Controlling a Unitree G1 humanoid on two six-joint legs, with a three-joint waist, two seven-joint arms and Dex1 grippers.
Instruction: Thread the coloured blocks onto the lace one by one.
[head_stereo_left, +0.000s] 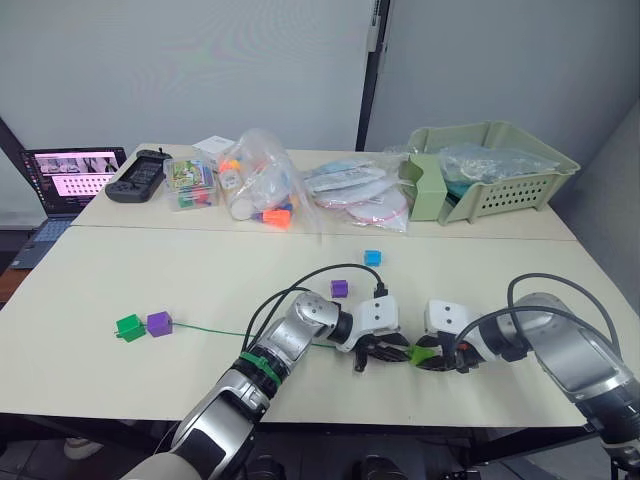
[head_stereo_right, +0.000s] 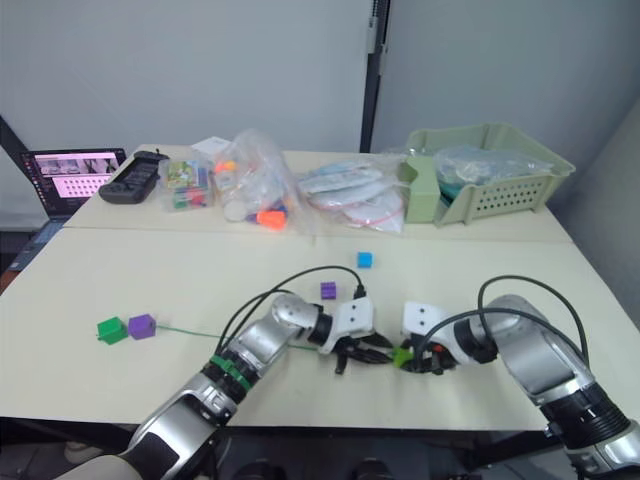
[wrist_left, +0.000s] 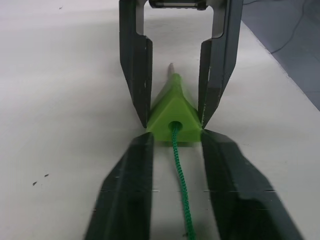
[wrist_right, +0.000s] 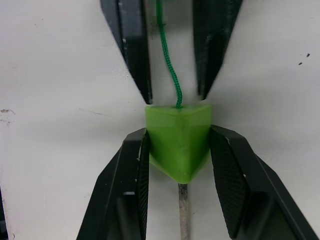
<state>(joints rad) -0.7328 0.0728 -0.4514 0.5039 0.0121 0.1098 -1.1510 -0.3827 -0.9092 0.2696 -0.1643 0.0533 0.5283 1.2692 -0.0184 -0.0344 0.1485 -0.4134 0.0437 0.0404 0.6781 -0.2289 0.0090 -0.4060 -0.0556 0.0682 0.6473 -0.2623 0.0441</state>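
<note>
Nearest the front edge of the table (head_stereo_left: 90, 380), the lime green block (wrist_right: 178, 137) is pinched between the closed fingers of the right gripper (head_stereo_left: 436, 357), so that it is held steady while the lace (wrist_left: 179, 165) is run through its hole. The grey tip (wrist_right: 183, 210) is seen already out the far side. The left gripper (head_stereo_left: 382, 352) is set facing it, fingers parted around the cord, nothing clamped. Further left, a purple block (head_stereo_left: 159, 323) and dark green block (head_stereo_left: 129, 327) sit threaded at the cord's end. Beyond, another purple block (head_stereo_left: 339, 288) and the blue block (head_stereo_left: 372, 257) lie loose, judged still to be threaded
</note>
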